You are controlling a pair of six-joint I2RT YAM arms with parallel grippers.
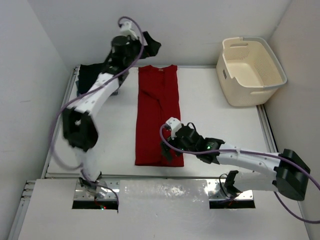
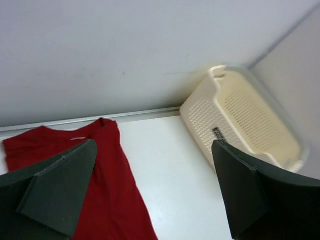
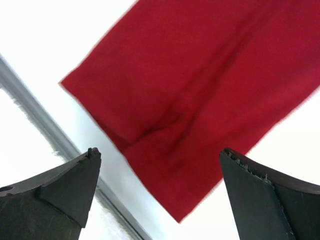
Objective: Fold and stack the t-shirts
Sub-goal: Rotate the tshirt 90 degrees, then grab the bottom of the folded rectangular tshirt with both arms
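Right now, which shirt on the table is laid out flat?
The red shirt, lying as a long flat strip in the middle of the table. The black shirt sits folded at the far left corner.

We see a white table [image 1: 220,130] with a metal rail along its edges. A red shirt [image 1: 156,110] lies flat on it, a little left of the middle, folded into a long narrow strip, its collar toward the far edge and its hem close to the near edge. A black shirt [image 1: 89,77] lies folded in the far left corner. A cream basket [image 1: 250,72] stands upright in the far right corner.
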